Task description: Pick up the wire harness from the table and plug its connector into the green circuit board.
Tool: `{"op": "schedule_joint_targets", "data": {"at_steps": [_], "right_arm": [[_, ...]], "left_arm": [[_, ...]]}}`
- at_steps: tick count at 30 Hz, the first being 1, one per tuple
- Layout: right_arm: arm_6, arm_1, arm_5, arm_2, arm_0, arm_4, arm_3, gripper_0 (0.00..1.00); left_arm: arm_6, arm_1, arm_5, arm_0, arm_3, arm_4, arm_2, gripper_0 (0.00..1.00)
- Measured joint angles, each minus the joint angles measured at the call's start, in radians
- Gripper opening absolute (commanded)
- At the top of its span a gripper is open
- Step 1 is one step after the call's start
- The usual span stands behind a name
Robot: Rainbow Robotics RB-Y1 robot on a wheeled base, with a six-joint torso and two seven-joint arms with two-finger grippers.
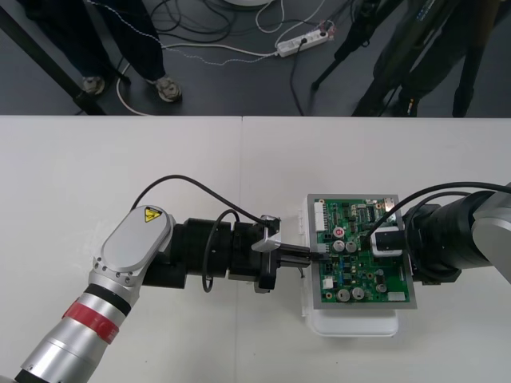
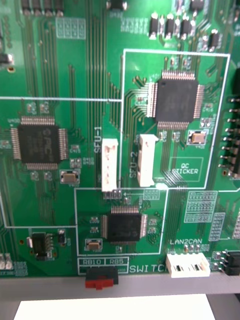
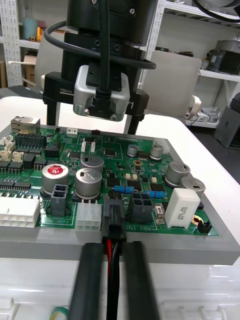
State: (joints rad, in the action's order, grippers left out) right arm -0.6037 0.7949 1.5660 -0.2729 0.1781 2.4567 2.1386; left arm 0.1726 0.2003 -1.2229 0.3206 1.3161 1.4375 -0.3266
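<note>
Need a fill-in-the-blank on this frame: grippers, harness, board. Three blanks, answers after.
1. The left gripper is slightly open around the harness's red and ____ wires.
2. The black plug meets the edge of the ____ circuit board.
3. The board sits on a ____ base, with the right gripper above it.

Missing words: black; green; white.

Green circuit board [image 1: 351, 275] on white base [image 1: 351, 323]; harness wires [image 3: 111, 260] red and black, plug [image 3: 114, 220] black.
</note>
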Motion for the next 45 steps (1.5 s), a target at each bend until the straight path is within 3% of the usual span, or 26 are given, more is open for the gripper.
{"op": "schedule_joint_targets", "data": {"at_steps": [1, 10, 26, 45], "right_arm": [[0.0, 0.0, 0.0, 0.0, 0.0, 0.0, 0.0, 1.0], [0.003, 0.0, 0.0, 0.011, 0.0, -0.003, -0.004, 1.0], [0.073, 0.03, 0.0, 0.123, 0.0, -0.105, -0.074, 1.0], [0.314, 0.071, 0.0, 0.349, 0.001, -0.407, -0.171, 1.0]], "left_arm": [[0.0, 0.0, 0.001, 0.0, 0.0, 0.0, 0.0, 1.0], [0.0, 0.029, 0.006, 0.0, 0.0, -0.07, 0.0, 1.0], [0.0, 0.226, 0.006, 0.0, 0.0, -0.251, 0.0, 1.0], [0.0, 0.419, -0.049, 0.0, 0.01, -0.277, 0.122, 1.0]]}}
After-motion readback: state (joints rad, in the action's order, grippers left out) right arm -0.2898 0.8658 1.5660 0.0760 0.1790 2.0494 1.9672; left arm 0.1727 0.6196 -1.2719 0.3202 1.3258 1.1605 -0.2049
